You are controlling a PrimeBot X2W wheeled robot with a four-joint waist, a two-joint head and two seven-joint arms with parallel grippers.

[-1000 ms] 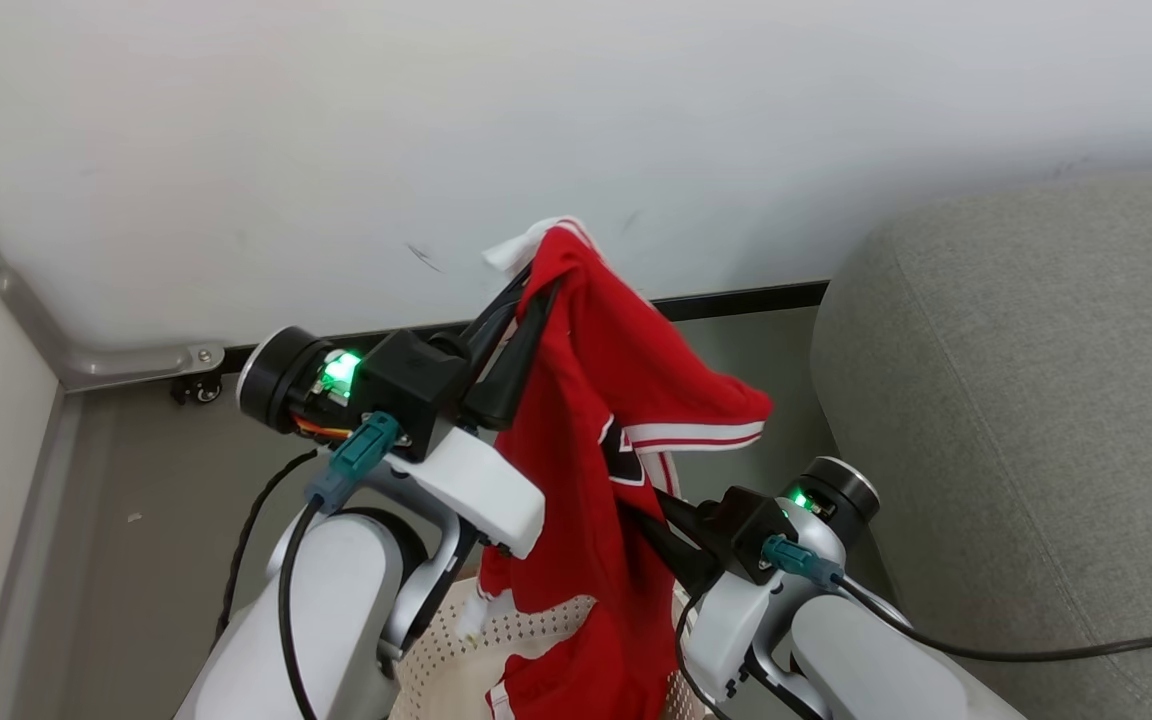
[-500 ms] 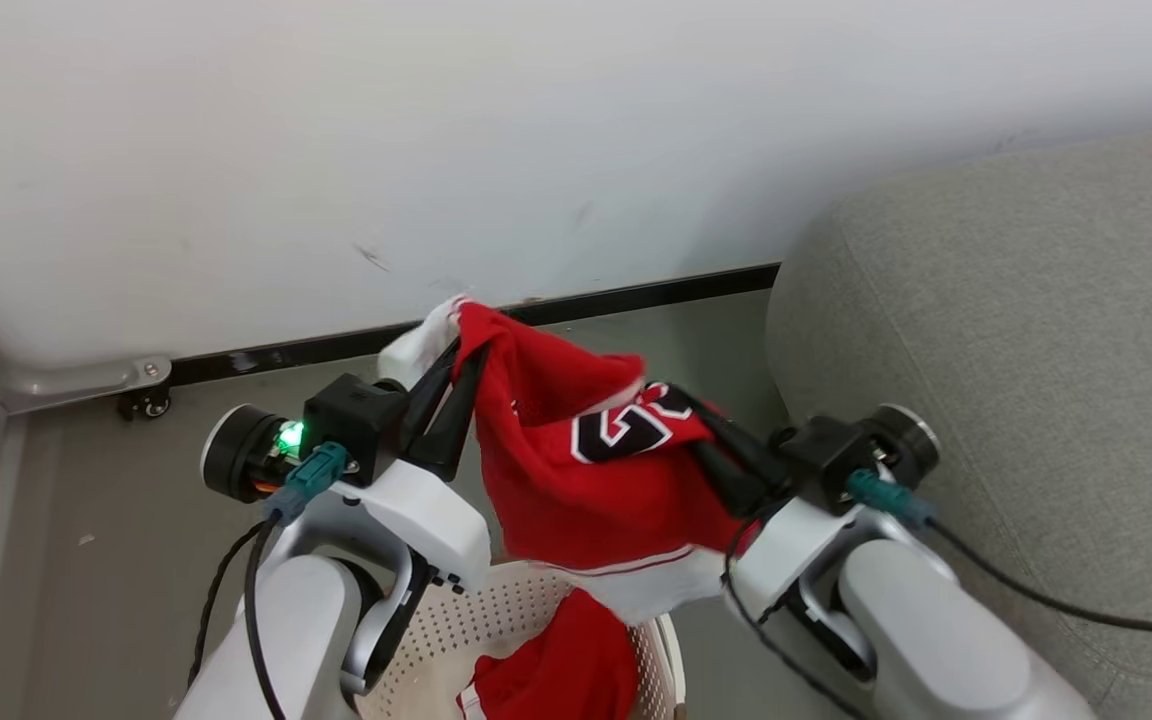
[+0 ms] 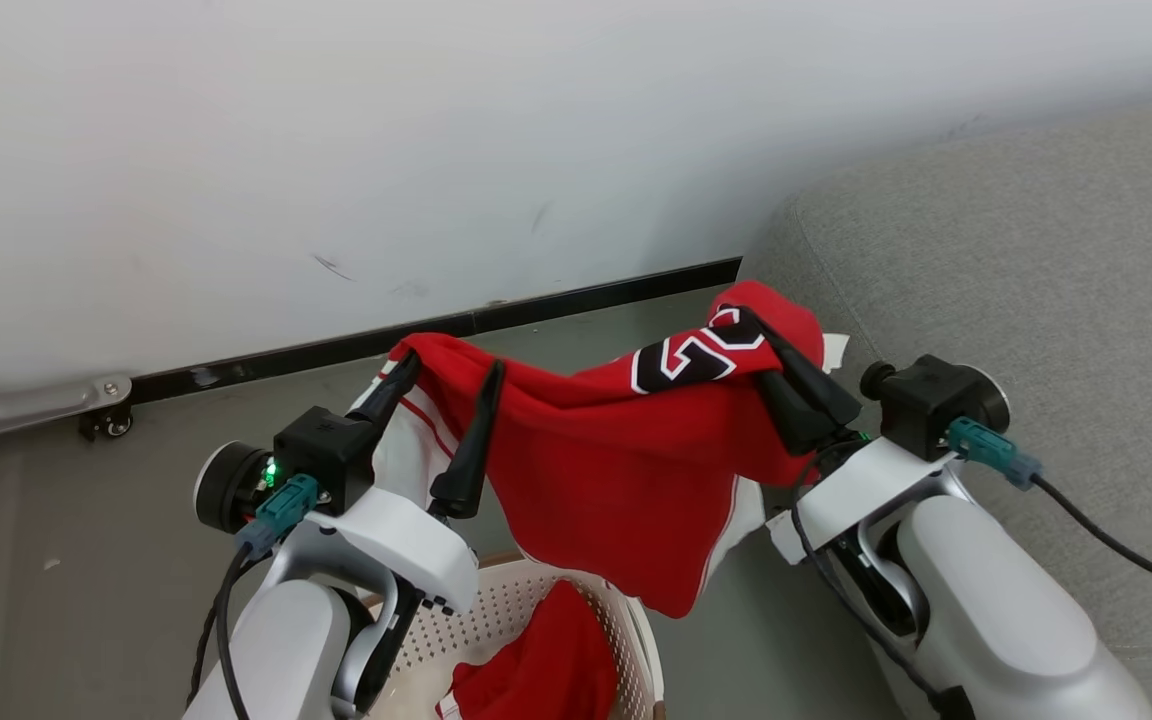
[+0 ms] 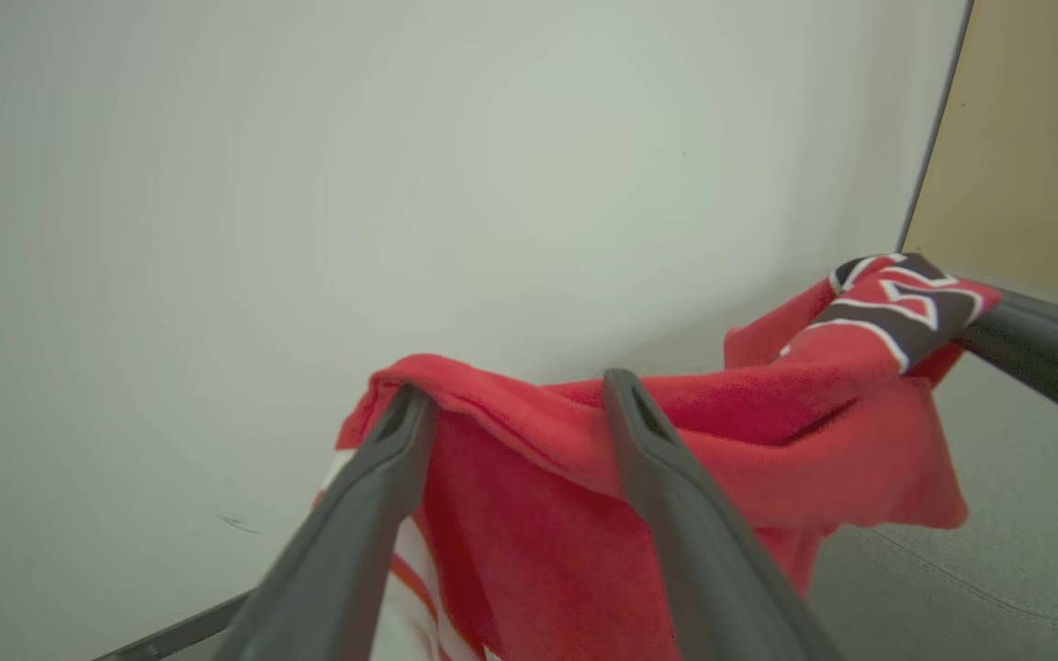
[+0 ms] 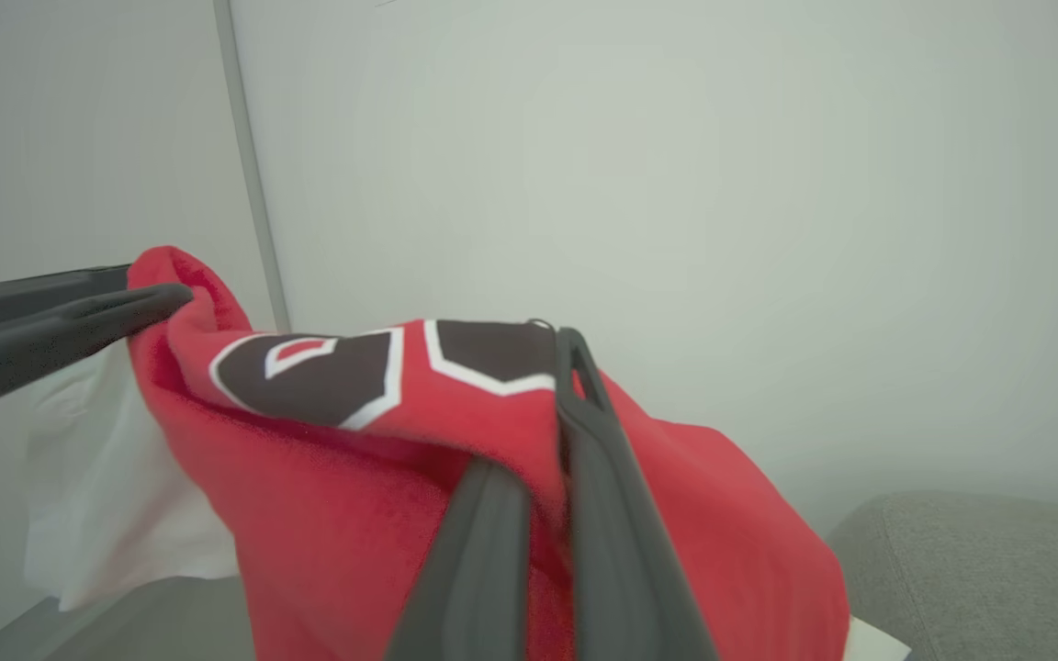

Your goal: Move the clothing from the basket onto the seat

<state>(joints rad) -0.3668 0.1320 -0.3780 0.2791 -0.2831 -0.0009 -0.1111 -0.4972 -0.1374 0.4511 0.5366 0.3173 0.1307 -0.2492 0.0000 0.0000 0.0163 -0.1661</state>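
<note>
We see a red jersey [image 3: 616,460] stretched in the air between our two arms, above the basket [image 3: 496,610] and lifted clear of it. Our right gripper [image 3: 754,325] is pressed together on the jersey's right end, pinching the cloth next to the black, white-edged lettering [image 3: 696,355]. In the right wrist view the red fabric folds over one finger and is squeezed between the two.

Our left gripper [image 3: 444,378] has its fingers spread wide. The jersey's other top edge lies draped across their tips, and white lining with red stripes hangs beside the outer finger. Between the grippers the cloth sags, and its lowest tip hangs just beside the basket's rim.

The basket sits low in the head view between our forearms, on the grey floor [image 3: 86,520]. A second red garment [image 3: 536,665] lies inside it.

The sofa cushion [image 3: 1036,250] fills the right side, and its rounded corner is just beside our right gripper. We cannot tell whether the jersey's right end touches the cushion. Behind everything stands a white wall [image 3: 436,130] with a dark baseboard [image 3: 576,300].
</note>
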